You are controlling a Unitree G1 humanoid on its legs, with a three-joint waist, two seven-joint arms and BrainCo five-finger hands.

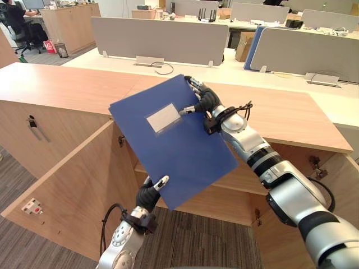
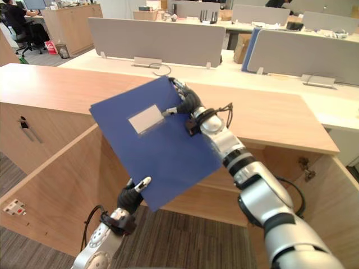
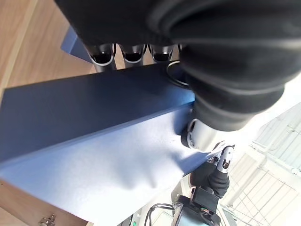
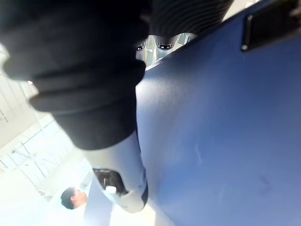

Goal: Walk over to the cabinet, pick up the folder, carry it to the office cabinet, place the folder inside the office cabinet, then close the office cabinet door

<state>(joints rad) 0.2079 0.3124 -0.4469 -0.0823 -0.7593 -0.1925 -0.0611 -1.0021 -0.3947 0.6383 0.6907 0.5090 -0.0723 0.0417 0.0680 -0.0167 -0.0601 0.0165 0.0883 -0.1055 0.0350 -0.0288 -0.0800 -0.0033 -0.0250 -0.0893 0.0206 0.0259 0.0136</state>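
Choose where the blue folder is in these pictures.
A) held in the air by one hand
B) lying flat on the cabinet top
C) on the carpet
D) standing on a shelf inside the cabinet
A: the blue folder hangs tilted before the open office cabinet, with the right hand open at its upper edge and the left hand pinching its lower edge.

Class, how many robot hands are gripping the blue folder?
1. The right robot hand is open at the blue folder's upper edge; the left robot hand holds its lower corner.
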